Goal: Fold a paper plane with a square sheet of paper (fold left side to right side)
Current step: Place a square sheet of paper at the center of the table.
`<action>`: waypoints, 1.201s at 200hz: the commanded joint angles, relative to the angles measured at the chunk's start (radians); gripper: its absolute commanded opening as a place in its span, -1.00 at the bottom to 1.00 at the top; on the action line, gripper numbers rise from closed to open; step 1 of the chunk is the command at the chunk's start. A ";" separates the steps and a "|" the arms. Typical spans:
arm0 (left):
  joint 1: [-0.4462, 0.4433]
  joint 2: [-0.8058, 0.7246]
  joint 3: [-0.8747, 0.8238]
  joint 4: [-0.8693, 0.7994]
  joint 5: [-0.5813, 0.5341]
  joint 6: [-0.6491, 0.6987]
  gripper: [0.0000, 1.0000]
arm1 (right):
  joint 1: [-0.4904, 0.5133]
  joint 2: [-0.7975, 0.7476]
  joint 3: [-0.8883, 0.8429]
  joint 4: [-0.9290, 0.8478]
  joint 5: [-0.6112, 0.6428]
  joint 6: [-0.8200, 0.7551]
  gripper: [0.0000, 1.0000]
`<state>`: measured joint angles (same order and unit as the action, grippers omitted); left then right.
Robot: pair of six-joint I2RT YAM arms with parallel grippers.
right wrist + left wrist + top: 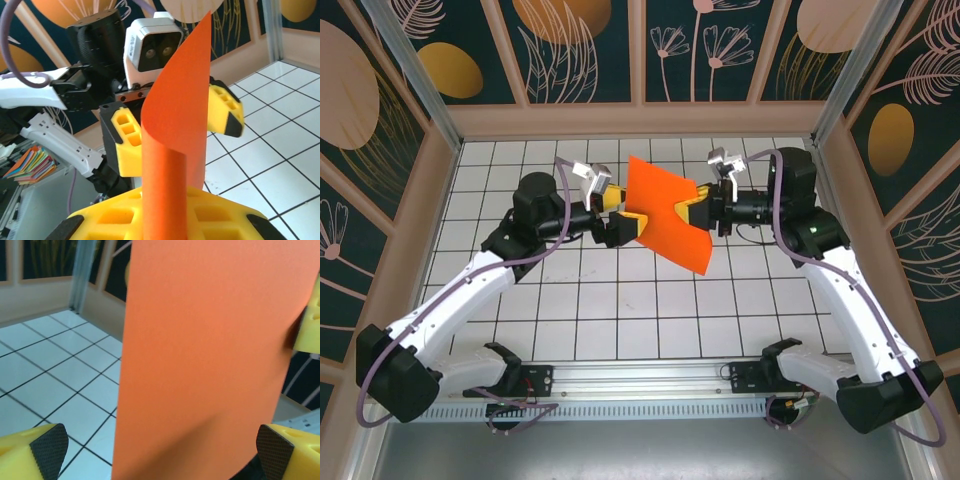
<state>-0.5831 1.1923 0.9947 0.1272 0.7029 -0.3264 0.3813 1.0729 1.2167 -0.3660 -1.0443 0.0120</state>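
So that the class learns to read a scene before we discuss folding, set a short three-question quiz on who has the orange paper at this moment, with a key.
1. True or false: the square sheet of paper lies flat on the table.
2. Which hand grips the sheet? A: the left hand. B: the right hand. C: both.
3. Fill in: the left hand's fingers stand ___, one on each side of the sheet.

Key
1. False: it is held up in the air above the table, and it curls.
2. B.
3. Open.
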 commanded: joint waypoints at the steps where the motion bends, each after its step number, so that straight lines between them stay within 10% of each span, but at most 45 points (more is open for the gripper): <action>1: -0.004 0.028 0.036 0.056 0.140 0.007 0.92 | -0.001 -0.030 0.039 -0.029 -0.066 -0.041 -0.61; 40: -0.004 0.054 0.057 0.052 0.233 0.005 0.55 | -0.004 -0.040 0.032 -0.045 -0.028 -0.057 -0.60; 78: -0.004 0.049 0.045 0.041 0.239 0.000 -0.41 | -0.008 -0.051 0.000 -0.031 0.093 -0.049 -0.46; 109: -0.003 0.034 -0.016 0.069 0.210 -0.064 -0.80 | -0.032 -0.055 -0.030 -0.032 0.197 -0.031 -0.29; 187: -0.004 0.077 -0.320 0.163 0.033 -0.350 -1.00 | -0.065 0.045 -0.163 -0.092 0.624 0.066 0.62; 240: -0.004 0.180 -0.357 0.054 -0.141 -0.381 -1.00 | -0.080 0.109 -0.284 -0.028 0.717 0.168 0.70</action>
<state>-0.5831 1.3254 0.6373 0.2199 0.6704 -0.6670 0.3061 1.1591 0.9829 -0.4294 -0.3813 0.1162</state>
